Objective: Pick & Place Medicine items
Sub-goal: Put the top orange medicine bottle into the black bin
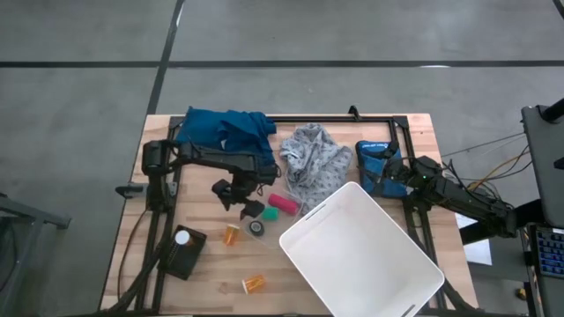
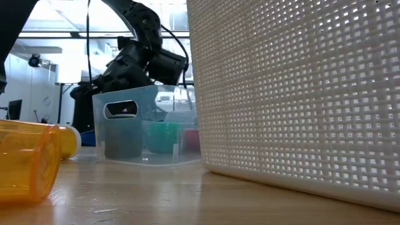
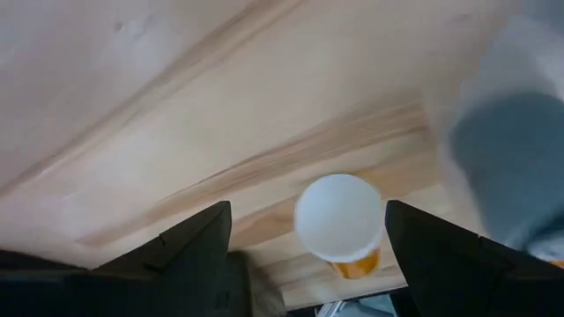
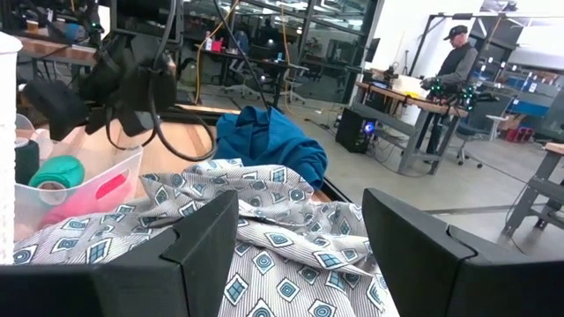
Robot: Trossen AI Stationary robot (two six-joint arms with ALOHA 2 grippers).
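Two orange pill bottles with white caps lie on the wooden table: one (image 1: pixel 231 234) just nearer than my left gripper (image 1: pixel 236 207), the other (image 1: pixel 253 283) close to the near edge and large in the low view (image 2: pixel 25 161). A third white cap (image 1: pixel 182 236) shows on a dark block. In the left wrist view the first bottle's cap (image 3: pixel 340 217) faces the camera between the open fingers of my left gripper (image 3: pixel 308 211), with gaps on both sides. My right gripper (image 4: pixel 300 233) is open over the blue bag, facing the grey patterned cloth (image 4: pixel 264 255), at the table's far right (image 1: pixel 381 172).
A big white perforated basket (image 1: pixel 370 264) fills the near right of the table. A clear tray (image 2: pixel 134 131) holding green, pink and dark items sits beside the left gripper. Blue cloth (image 1: pixel 225 128) and grey cloth (image 1: pixel 313 158) lie at the far edge. A person (image 4: pixel 458 53) stands far behind.
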